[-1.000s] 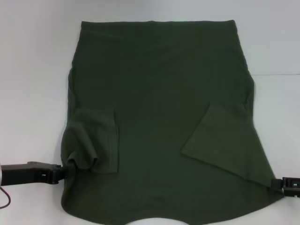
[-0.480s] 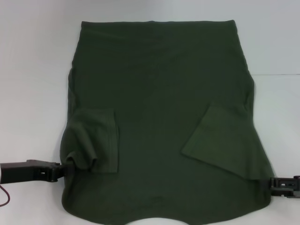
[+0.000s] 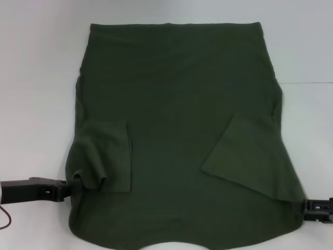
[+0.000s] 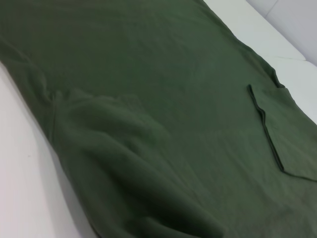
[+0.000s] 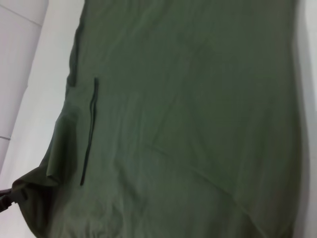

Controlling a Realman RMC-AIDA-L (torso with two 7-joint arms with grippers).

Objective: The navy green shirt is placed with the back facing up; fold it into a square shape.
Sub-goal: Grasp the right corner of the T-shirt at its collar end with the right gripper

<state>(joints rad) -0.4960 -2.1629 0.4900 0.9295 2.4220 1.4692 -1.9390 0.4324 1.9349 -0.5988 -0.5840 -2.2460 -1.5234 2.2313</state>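
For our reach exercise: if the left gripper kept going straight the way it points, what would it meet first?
The left gripper points across at the large dark olive-green fabric shirt; it would first meet the bunched folded-in sleeve at that edge, though depth is unclear.

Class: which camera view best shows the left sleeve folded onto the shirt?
Head view: the left sleeve lies whole on the navy green shirt. Left wrist view shows it bunched close up; right wrist view shows only its distant edge.
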